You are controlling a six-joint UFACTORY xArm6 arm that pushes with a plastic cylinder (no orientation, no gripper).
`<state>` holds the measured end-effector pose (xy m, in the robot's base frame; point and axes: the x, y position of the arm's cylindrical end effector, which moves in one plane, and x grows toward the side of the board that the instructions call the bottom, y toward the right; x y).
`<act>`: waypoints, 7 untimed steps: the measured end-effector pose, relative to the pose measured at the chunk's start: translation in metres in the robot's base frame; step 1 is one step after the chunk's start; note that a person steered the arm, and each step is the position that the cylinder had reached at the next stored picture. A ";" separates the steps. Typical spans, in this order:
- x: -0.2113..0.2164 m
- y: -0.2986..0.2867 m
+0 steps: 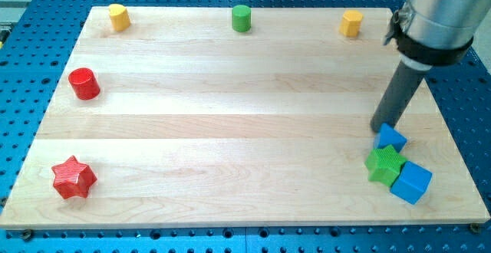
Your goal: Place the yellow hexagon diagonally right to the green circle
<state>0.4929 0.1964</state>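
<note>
No push has begun: my tip [381,126], fingerless and gripping nothing, touches a small blue block [392,137], far from the yellow hexagon [118,16] and green circle [242,18], so it must cross the wooden bench [230,130] first.

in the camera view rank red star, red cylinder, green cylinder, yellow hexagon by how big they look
1. red star, largest
2. red cylinder
3. yellow hexagon and green cylinder look about alike, so I won't rank them.

The star lies at the view's bottom, perhaps nearer the camera, so true sizes are unsure.
</note>
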 end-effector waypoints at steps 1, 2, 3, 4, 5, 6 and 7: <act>-0.046 0.035; -0.146 0.123; -0.225 0.149; -0.286 0.142; -0.298 0.102; -0.288 0.040; -0.249 -0.002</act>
<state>0.2436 0.1945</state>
